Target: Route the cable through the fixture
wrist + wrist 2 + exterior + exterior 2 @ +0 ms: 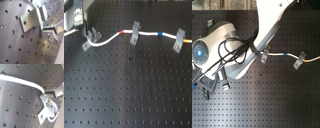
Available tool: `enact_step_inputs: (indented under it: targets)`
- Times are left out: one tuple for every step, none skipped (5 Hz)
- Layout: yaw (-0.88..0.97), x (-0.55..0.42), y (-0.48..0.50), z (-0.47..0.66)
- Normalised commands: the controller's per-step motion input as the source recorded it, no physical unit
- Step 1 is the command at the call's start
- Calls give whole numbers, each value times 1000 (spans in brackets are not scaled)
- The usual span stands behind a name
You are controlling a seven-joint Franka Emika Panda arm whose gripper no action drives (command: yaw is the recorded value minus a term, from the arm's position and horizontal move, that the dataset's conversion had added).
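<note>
in the first exterior view the cable [111, 38] runs across the far part of the perforated table [129, 90]. the fixture [91, 39] stands at the first exterior view's left, the cable passing by it. two slim clips [135, 33] [179, 40] stand to its right along the cable. the gripper [79, 19] hangs just behind the fixture.

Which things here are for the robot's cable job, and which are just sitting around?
For the job:
- cable
- fixture
- tool
- middle clip
- far clip

Just sitting around:
- black board with holes
</note>
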Motion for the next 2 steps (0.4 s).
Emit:
enact_step_inputs:
  targets:
    - [0,0,0,-17]
    - [0,-67,-118,-374]
